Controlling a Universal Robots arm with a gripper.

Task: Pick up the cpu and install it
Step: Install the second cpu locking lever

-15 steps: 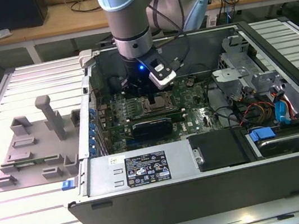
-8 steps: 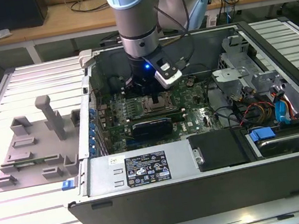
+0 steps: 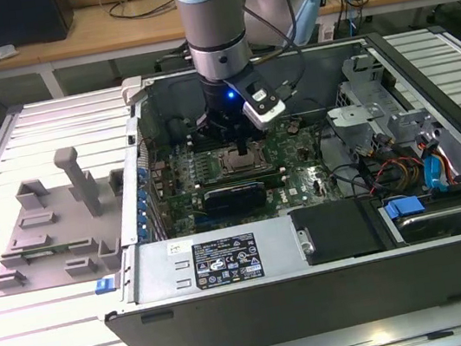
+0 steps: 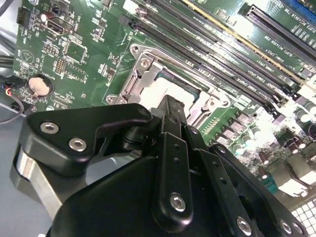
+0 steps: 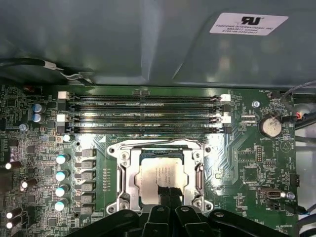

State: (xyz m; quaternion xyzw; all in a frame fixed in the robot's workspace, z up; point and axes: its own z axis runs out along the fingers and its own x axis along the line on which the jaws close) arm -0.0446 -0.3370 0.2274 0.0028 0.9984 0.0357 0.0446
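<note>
Cpu point(image 5: 162, 178) sits inside the motherboard socket point(image 5: 123, 173), its silvery top framed by the metal bracket, in the middle of the green motherboard point(image 5: 256, 163) of the open computer case point(image 3: 228, 266). In both wrist views the gripper point(image 5: 168, 193) stands directly over the chip, its dark fingertips point(image 4: 170, 109) drawn close together and reaching down onto the chip's top edge; they do not pinch the chip, but whether they rest on it I cannot tell, since the finger bodies hide the contact. In the exterior view the arm comes straight down into the case, with the grey plastic tray point(image 3: 47, 233) lying well apart on the exterior view's left, outside the case. Memory slots point(image 5: 148, 113) run just beside the socket. By my judgement the chip is light, stiff and flat, with a smooth metal lid that would slip under a loose grip, and a delicate underside that tolerates no tilt or force; the safest hold is across two opposite edges, kept level with the socket.
</note>
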